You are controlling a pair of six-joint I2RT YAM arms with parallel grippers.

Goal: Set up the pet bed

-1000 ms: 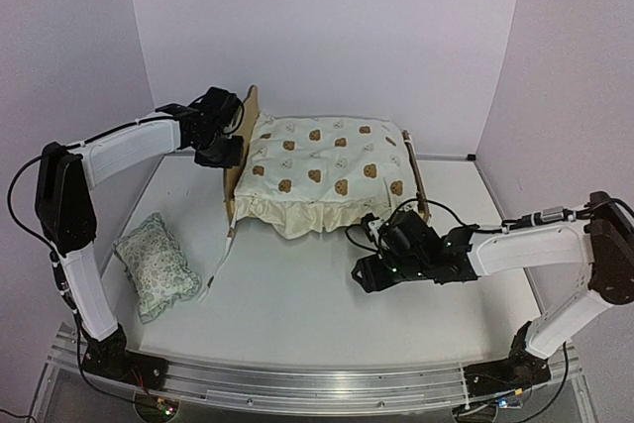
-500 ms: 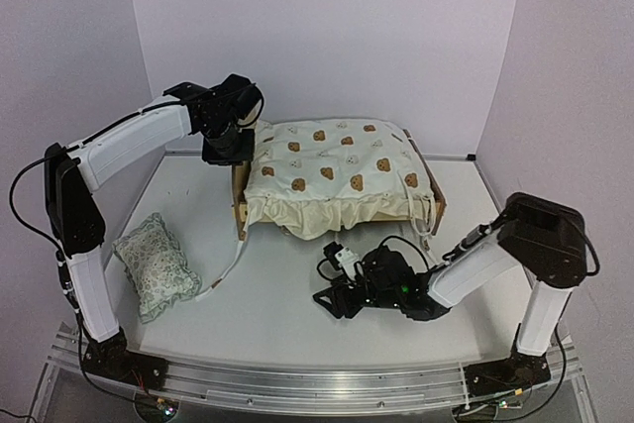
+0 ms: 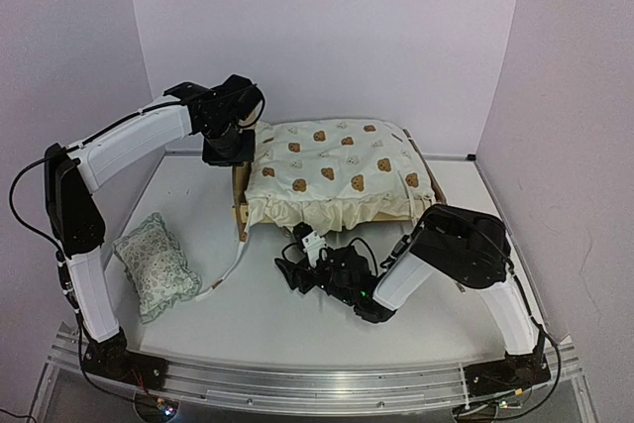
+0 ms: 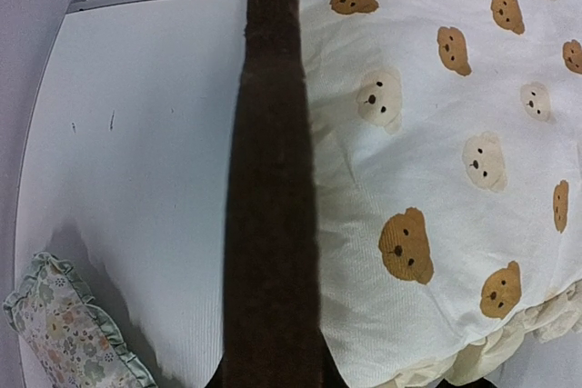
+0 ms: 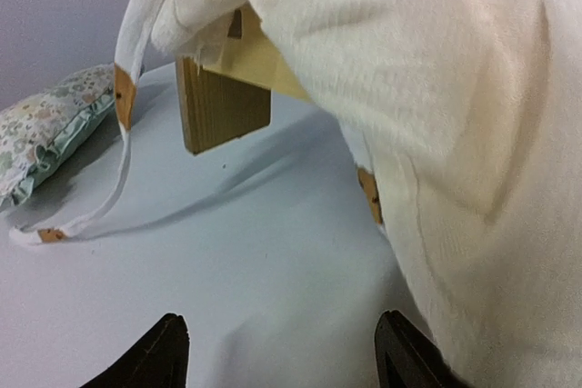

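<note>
The pet bed [image 3: 239,207] stands at the back middle of the table, its plywood frame mostly hidden under the cream bear-print cover [image 3: 332,170]. My left gripper [image 3: 230,154] is shut on the top edge of the headboard [image 4: 273,224], which runs as a dark strip through the left wrist view beside the cover [image 4: 436,179]. Low over the table in front of the bed, my right gripper [image 3: 290,269] is open with nothing in it [image 5: 286,361]. It faces a wooden bed leg [image 5: 223,106] and the hanging cover [image 5: 436,88].
A small floral ruffled pillow [image 3: 154,264] lies on the table at the left, also in the right wrist view [image 5: 45,129]. A white tie strap [image 3: 223,269] trails from the cover's front left corner onto the table [image 5: 123,134]. Walls close in behind and on both sides.
My right arm has swept left across the front of the bed, its jaws widening. The left gripper shifted right with the headboard, turning the bed, then held still.
</note>
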